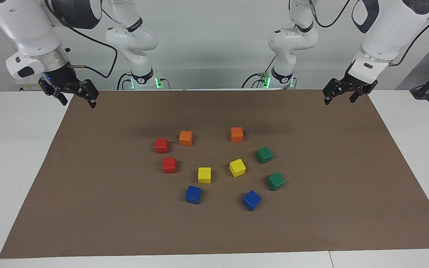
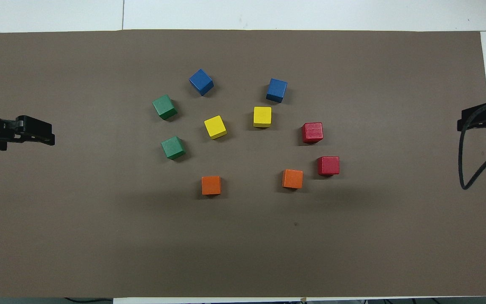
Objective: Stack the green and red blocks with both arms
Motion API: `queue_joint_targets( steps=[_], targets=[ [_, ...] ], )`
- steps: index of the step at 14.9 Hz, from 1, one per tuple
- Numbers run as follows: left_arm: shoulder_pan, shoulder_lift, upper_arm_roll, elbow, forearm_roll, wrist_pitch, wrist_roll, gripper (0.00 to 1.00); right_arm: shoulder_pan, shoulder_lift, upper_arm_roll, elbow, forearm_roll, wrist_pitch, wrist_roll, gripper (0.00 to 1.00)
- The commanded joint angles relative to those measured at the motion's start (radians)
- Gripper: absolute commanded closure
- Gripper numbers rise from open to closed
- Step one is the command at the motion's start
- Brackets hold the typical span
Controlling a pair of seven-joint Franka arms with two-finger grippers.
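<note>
Looking at my feeds right now: big white counter [image 1: 21,167] with a brown paper-like mat [image 1: 311,223] laid across it, and nothing stacked yet.

Both white jointed arms are parked up high. The left pincer [image 1: 345,91] hangs about halfway along the mat's edge at the left arm's end, the right pincer [image 1: 71,93] about halfway along the edge at the right arm's end. Both have their fingers spread and neither is pinching anything.

All the small glossy cubes sit in a loose ring mid-mat, each apart from the others. The two dark green cubes [image 1: 264,155] [image 1: 276,181] are on the side toward the left arm, one nearer the robots than the other. The two bright red cubes [image 1: 161,145] [image 1: 169,165] mirror them toward the right arm's end. Two orange cubes [image 1: 186,138] are nearest the robots, two yellow cubes [image 1: 204,175] in the middle, two blue cubes [image 1: 193,194] farthest out.

My guess on handling: light, rigid, hard-edged, a bit slick from the gloss. I'd pinch across two flat parallel sides, centred. The greens sit turned at an angle, so I'd rotate the wrist to match first.
</note>
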Motion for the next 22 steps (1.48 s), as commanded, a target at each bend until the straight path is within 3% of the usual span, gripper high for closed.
queue_joint_targets(
  steps=[1,14,16,20,22],
  targets=[
    [0.011,-0.018,-0.001,-0.009,0.016,0.014,0.029,0.00,-0.012,-0.015,0.009,-0.020,0.022,0.020,-0.001,0.00],
    [0.005,-0.036,-0.002,-0.033,0.016,0.018,0.010,0.00,0.037,-0.011,0.016,-0.029,0.025,0.046,0.005,0.00],
    [-0.004,-0.049,-0.004,-0.073,0.016,0.079,-0.027,0.00,0.054,-0.004,0.016,-0.063,0.027,0.070,0.025,0.00],
    [-0.064,0.020,-0.008,-0.072,0.002,0.112,-0.118,0.00,0.143,0.014,0.016,-0.150,0.027,0.202,0.178,0.01],
    [-0.122,0.086,-0.008,-0.070,0.003,0.188,-0.249,0.00,0.150,0.037,0.016,-0.164,0.027,0.236,0.195,0.01]
  ],
)
